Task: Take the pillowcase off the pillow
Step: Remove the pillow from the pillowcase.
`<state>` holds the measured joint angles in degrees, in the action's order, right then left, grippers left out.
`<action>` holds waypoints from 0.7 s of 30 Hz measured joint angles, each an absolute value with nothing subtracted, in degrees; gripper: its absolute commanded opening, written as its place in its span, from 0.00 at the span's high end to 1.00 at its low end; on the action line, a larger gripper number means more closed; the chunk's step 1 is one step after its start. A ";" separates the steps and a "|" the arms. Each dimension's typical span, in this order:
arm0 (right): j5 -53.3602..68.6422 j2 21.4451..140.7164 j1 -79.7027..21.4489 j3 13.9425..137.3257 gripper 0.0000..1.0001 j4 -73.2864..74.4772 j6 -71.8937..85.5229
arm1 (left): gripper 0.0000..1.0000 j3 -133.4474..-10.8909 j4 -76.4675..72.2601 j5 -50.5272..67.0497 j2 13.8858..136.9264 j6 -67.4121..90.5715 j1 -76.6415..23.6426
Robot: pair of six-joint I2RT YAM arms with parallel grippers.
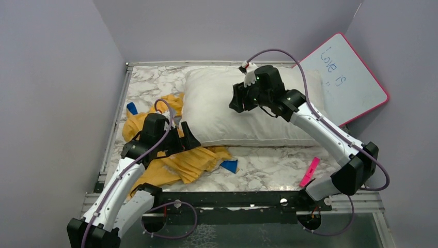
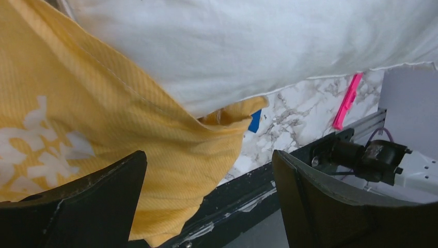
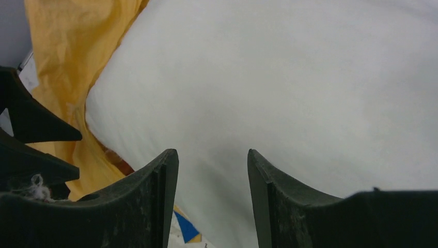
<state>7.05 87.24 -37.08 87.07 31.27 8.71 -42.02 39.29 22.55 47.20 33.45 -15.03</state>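
Observation:
The white pillow lies bare across the back middle of the marble table. The pillowcase, orange-yellow with blue corners showing, lies crumpled at the pillow's left and front-left, off the pillow. My left gripper is open and empty, hovering over the pillowcase at the pillow's front-left corner. My right gripper is open and empty, just above the pillow's top middle; its view shows white pillow between the jaws and the yellow pillowcase at the left.
A pink-edged whiteboard with blue writing leans at the back right. A pink marker lies near the front right, also in the left wrist view. A black rail runs along the table's near edge.

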 measured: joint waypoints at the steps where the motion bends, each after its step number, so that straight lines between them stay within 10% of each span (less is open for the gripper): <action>1: 7.99 85.67 -37.08 84.36 0.44 30.61 9.41 | 0.07 -41.47 39.13 21.56 46.72 34.50 -17.39; 13: 13.19 79.46 -37.15 70.26 0.44 28.18 14.61 | 0.17 -37.04 38.96 5.93 49.25 43.59 -33.69; 21: 15.16 72.49 -37.15 63.88 0.44 24.69 16.49 | 0.94 -34.24 36.42 -9.58 54.37 51.75 -43.99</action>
<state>15.16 72.49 -37.15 63.88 24.69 16.49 -34.24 36.42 -9.58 54.37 51.75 -43.99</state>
